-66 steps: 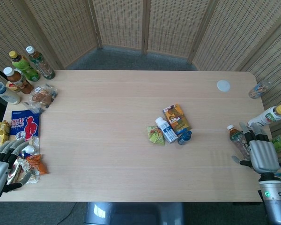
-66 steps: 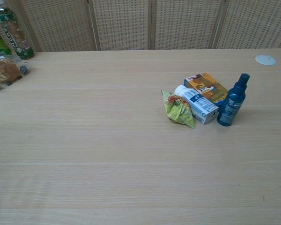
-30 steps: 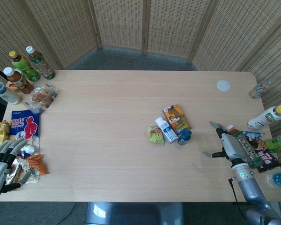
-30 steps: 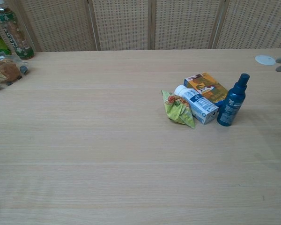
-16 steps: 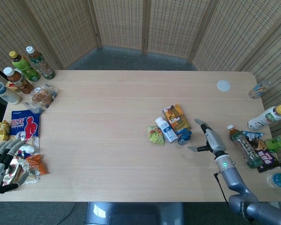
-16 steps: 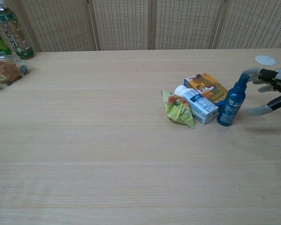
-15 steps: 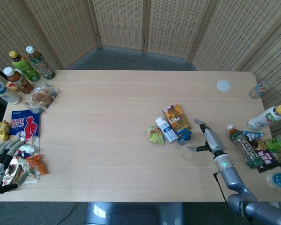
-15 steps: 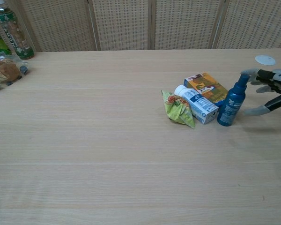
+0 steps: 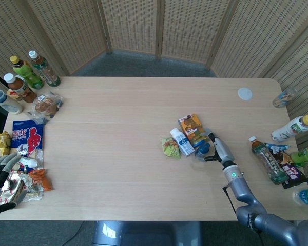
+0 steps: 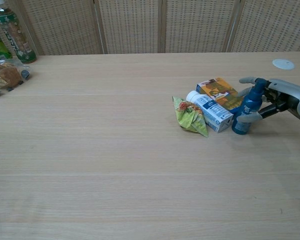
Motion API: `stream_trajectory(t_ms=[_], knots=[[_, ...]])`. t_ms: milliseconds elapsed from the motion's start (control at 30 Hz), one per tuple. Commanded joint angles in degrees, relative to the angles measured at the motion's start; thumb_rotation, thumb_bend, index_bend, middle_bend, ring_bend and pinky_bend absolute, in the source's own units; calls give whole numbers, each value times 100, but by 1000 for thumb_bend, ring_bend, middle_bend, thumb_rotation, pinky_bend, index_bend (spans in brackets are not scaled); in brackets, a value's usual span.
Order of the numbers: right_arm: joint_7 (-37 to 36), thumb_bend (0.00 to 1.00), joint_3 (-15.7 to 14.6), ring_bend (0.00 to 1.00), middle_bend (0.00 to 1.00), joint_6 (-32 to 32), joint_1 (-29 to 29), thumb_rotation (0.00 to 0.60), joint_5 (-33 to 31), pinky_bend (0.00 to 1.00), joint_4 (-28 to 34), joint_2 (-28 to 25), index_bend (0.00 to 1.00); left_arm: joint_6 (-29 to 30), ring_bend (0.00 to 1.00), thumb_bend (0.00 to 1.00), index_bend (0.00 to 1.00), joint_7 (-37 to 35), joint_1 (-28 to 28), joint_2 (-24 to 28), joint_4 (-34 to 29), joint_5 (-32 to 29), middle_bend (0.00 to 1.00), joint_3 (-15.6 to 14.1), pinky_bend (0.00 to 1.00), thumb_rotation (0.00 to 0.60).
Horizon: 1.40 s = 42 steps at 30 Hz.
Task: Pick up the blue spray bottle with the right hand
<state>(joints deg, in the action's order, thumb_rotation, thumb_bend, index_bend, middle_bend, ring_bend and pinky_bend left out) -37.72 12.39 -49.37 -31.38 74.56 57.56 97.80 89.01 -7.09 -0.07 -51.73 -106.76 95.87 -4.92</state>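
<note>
The blue spray bottle (image 10: 247, 108) stands upright on the table, right of a white and blue carton (image 10: 210, 111) and in front of an orange box (image 10: 219, 92). In the head view the bottle (image 9: 201, 149) shows only its top. My right hand (image 10: 276, 100) reaches in from the right, with one finger (image 10: 247, 80) stretched past the nozzle and the thumb (image 10: 248, 118) lying against the lower body. The fingers bracket the bottle but are still spread. My left hand (image 9: 0, 180) sits at the front left table corner, holding nothing, among snack packets.
A green packet (image 10: 191, 116) lies left of the carton. A white lid (image 10: 283, 63) lies at the back right. Drink bottles (image 9: 266, 157) and packets crowd the right edge, and bottles (image 9: 30, 70) and snack bags (image 9: 26, 137) line the left side.
My right hand has moved left from beside the bottle until its fingers reach around it. The bottle has not moved. The left hand has shifted a little to the left.
</note>
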Motion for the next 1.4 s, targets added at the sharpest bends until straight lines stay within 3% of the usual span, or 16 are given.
stream_trajectory(t_ms=[33,67,167,300,467,667,800,1000,1200,1400], knots=[[-414,0,80,432,571,-147,-42,600,68,377,-357,279,397,23,0,346,74,-12,25,-6,15,-1,58,-11,0,600],[-531,0,77,551,691,-175,-43,600,99,465,-438,326,501,32,0,346,74,-13,35,-6,22,1,58,-15,0,600],[-841,0,56,728,865,-238,-39,600,170,589,-734,463,658,67,0,347,74,-33,66,8,42,-11,58,-20,0,600],[-1063,7,39,818,898,-455,-6,600,273,632,-977,558,713,94,0,347,74,-68,89,27,64,-28,59,-14,0,600],[-883,16,-25,828,912,-779,40,600,475,632,-669,286,729,37,0,347,74,-79,67,-5,88,-35,58,-6,0,600],[-250,11,151,828,913,-1262,135,600,543,632,763,-546,729,-11,0,348,73,-84,41,-83,115,-4,58,-1,0,600],[169,7,461,828,913,-1485,132,600,469,631,1954,-1185,734,-21,0,347,73,-95,37,-135,135,38,59,-11,0,600],[445,7,1037,828,919,-1629,2,600,227,632,3271,-1793,746,76,0,345,73,-156,94,-219,197,124,58,-44,0,600],[623,5,1539,827,919,-1738,-171,600,-66,632,4056,-2083,750,272,0,347,73,-235,220,-217,266,205,58,-100,0,600],[954,1,1668,828,919,-1697,-302,600,-252,632,4398,-2259,749,437,0,347,74,-402,344,-245,404,198,59,-135,0,600]])
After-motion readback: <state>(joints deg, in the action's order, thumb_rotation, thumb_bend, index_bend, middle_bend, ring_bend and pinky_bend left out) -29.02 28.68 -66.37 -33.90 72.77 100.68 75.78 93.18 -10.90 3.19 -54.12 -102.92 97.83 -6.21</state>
